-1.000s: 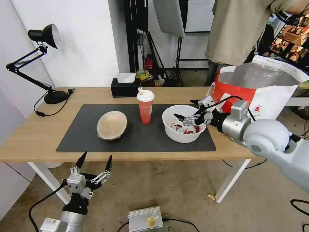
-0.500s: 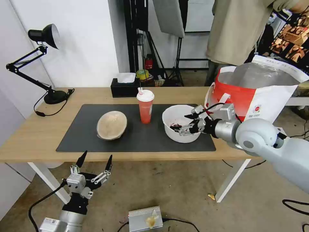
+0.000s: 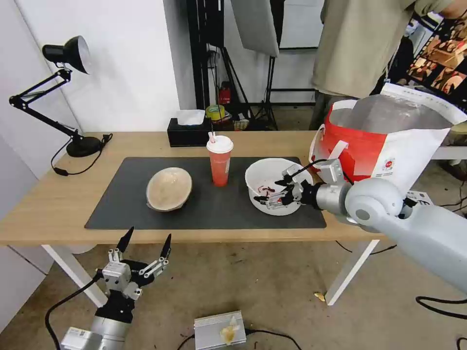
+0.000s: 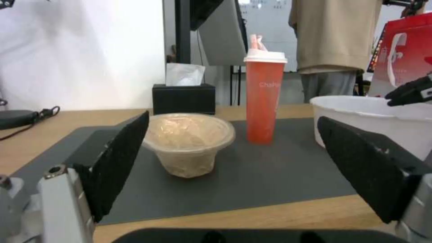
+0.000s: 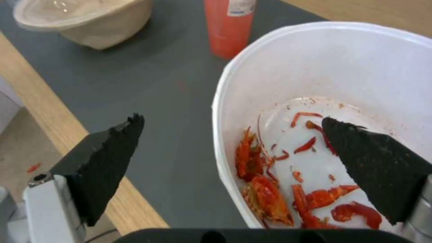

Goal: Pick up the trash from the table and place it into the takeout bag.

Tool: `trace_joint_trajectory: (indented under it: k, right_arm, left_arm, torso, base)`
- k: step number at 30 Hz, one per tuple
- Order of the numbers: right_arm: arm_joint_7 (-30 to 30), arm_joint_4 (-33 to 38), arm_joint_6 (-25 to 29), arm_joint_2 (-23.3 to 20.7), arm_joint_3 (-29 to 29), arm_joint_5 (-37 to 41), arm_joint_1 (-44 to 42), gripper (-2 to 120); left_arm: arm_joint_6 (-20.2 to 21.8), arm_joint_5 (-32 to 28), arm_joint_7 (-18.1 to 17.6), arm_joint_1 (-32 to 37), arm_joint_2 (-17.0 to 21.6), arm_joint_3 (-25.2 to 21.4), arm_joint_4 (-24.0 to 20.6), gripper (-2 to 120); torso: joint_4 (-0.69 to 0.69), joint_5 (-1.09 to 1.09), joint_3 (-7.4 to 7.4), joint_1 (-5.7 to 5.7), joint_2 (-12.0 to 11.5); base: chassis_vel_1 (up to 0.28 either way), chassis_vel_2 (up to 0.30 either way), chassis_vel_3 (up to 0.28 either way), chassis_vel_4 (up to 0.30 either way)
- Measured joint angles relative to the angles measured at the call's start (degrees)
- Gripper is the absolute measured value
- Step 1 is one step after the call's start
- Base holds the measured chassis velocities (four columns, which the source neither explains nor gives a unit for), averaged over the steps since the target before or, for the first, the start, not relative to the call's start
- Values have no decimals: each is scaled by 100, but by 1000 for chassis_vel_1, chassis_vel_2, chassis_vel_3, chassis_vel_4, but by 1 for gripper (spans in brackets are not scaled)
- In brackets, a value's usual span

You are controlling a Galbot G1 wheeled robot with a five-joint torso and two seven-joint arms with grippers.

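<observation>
- Below the table's front edge, nearest the robot: left gripper (image 3: 144, 241), parked, fingers spread wide, holding nothing
- On the dark grey mat (image 3: 209, 214), near side: right gripper (image 3: 270, 191), fingers apart and straddling the near wall of the white plastic bowl (image 3: 275, 184), one finger inside over the red food scraps (image 5: 288, 199), one outside; not yet clamped
- Mid-mat: beige shallow bowl (image 3: 169, 188) left, red paper cup (image 3: 220, 164) centre, both untouched, standing apart
- Table (image 3: 48, 204) far right end: takeout bag (image 3: 389, 141), mouth open, just beside the white bowl
- Far edge: black tissue box (image 3: 188, 132), desk lamp (image 3: 68, 97); not trash
- Risk, judged: a one-wall pinch could tip the bowl on lifting and spill scraps; thin plastic may flex and slip
</observation>
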Motion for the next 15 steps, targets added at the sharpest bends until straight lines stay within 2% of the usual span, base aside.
trace_joint_trajectory:
  k: [15]
  right_arm:
    - [237,-221,-138,150,-226,11,186,100]
  left_arm:
    - [-11,-7,14,-111,-2,47,159,100]
  torso:
    - [0,0,0,0,0]
  base:
    - [0,0,0,0]
